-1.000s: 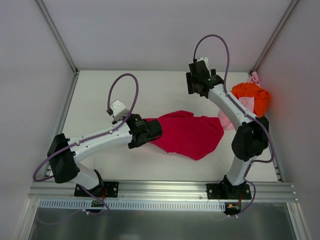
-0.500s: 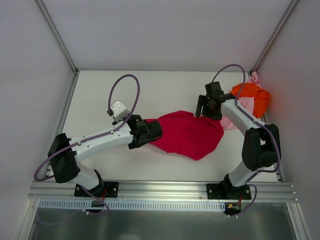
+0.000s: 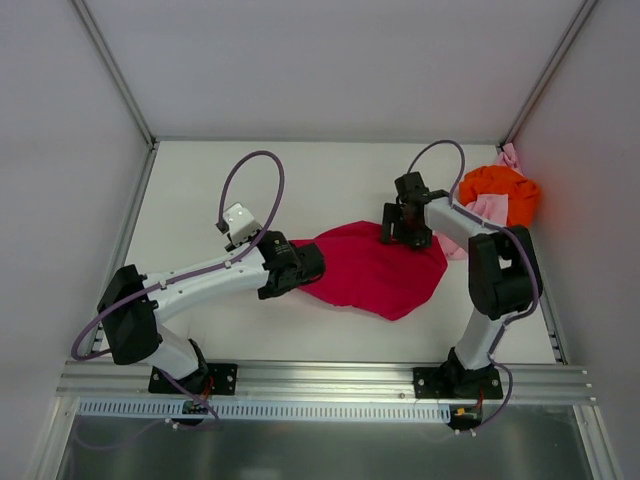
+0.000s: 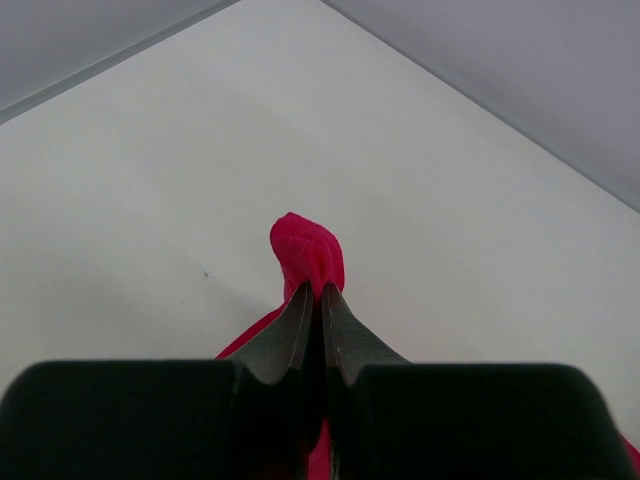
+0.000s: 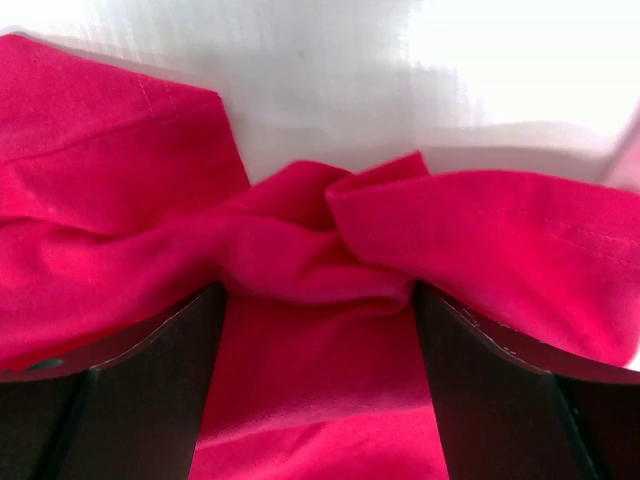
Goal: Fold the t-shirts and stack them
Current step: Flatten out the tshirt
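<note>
The crimson t-shirt point(image 3: 375, 270) lies crumpled in the middle of the white table. My left gripper point(image 3: 302, 262) is shut on its left edge; in the left wrist view a bunch of red cloth point(image 4: 308, 252) sticks out past the closed fingertips. My right gripper point(image 3: 400, 232) is down on the shirt's far right edge, jaws wide open with a fold of red cloth point(image 5: 320, 270) between the fingers point(image 5: 150, 370). The orange t-shirt point(image 3: 500, 188) and the pale pink t-shirt point(image 3: 487, 212) lie heaped at the far right.
Grey walls with metal uprights close in the table on three sides. An aluminium rail point(image 3: 320, 378) with both arm bases runs along the near edge. The right arm's elbow point(image 3: 498, 270) stands beside the orange and pink heap.
My right arm swung down from high at the back onto the shirt's far right edge. My left gripper stayed put, shut on the shirt's left edge.
</note>
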`<act>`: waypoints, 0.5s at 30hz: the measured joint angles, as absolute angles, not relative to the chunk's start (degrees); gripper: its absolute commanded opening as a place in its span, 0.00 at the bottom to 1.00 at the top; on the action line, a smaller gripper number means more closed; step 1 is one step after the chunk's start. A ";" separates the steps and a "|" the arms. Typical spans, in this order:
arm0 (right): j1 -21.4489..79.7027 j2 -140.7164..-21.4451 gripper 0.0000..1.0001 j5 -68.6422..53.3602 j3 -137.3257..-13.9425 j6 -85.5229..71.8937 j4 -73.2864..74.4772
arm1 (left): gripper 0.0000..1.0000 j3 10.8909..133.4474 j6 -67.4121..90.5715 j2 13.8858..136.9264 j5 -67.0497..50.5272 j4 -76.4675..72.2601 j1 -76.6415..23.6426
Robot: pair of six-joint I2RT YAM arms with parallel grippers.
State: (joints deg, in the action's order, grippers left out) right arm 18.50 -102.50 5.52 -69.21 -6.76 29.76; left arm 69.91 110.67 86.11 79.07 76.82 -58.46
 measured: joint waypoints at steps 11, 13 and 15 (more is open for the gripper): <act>21.15 -104.62 0.01 5.96 -70.17 -2.55 27.55 | 0.00 68.90 111.24 86.08 79.05 76.82 -58.57; 23.11 -102.17 0.01 8.82 -69.28 -0.32 25.89 | 0.00 68.90 111.37 86.08 79.05 76.82 -58.57; 25.43 -98.70 0.01 12.05 -69.06 2.26 24.69 | 0.00 68.90 111.44 86.08 79.05 76.82 -58.57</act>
